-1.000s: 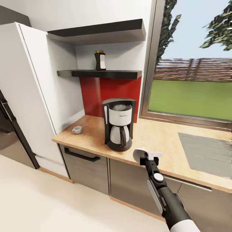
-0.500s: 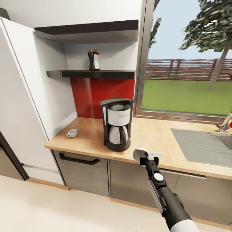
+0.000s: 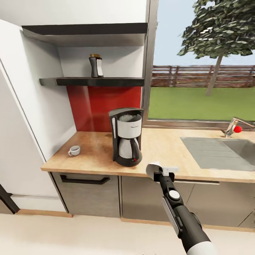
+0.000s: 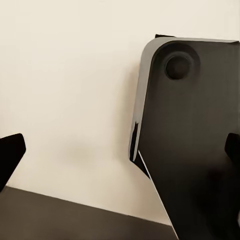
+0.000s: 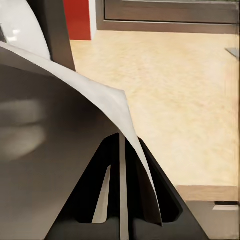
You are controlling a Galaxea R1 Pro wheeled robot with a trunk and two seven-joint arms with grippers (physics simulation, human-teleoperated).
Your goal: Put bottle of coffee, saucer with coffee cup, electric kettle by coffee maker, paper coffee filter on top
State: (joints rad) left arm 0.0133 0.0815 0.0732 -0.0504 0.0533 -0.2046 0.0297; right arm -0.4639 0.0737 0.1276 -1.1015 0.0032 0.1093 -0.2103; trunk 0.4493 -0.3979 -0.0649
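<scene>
Camera panning right, scene sliding left. Right gripper (image 3: 158, 172) is pinching the white paper coffee filter (image 3: 153, 169) before the tall black drip coffee maker (image 3: 126, 136) on the tan wood-look countertop (image 3: 166, 148). Left gripper's (image 4: 120, 150) black fingertips (image 4: 10, 152) are standing wide apart.

Faint dark brand script on the silver front of the coffee maker (image 3: 126, 136), too small to read; no other lettering legible anywhere.

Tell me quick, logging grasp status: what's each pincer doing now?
Left pincer: open, holding nothing.
Right pincer: shut on the paper coffee filter.
</scene>
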